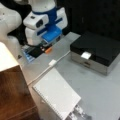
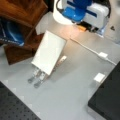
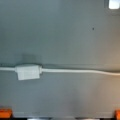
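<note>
Hand [image 1: 46, 48] over thin white cable [image 3: 75, 71], boxy plastic connector [image 3: 27, 72]

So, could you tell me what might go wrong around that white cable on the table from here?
The gripper hangs well above the white cable, so a descent could snag it and drag its small inline box. The cable runs toward the white notebook and the black case, so a tug might shift either.

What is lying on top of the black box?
Nothing; a small white tab sticks out from the black box's front edge, also seen in a front view. The box's inside is covered.
</note>
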{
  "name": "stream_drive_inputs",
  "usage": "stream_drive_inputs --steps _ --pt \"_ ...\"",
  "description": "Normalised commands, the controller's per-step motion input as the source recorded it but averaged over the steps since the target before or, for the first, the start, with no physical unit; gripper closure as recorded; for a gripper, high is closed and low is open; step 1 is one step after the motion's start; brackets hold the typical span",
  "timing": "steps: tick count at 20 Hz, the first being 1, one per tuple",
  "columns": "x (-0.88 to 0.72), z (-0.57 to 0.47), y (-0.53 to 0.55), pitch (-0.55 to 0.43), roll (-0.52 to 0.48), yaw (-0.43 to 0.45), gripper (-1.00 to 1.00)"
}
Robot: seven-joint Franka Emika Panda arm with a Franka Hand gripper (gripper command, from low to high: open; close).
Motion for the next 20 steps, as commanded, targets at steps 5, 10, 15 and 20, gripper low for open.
stream_drive_inputs --steps 5,10,15,20 --pt "0.03 -0.04 0.07 0.028 0.234 0.106 -1.0" --pt "0.14 -0.09 0.18 0.023 0.264 0.04 -1.0" --pt "0.22 -0.1 0.26 0.015 0.128 -0.004 -1.0" --pt "0.22 0.0 0.3 0.031 0.055 -0.039 -1.0"
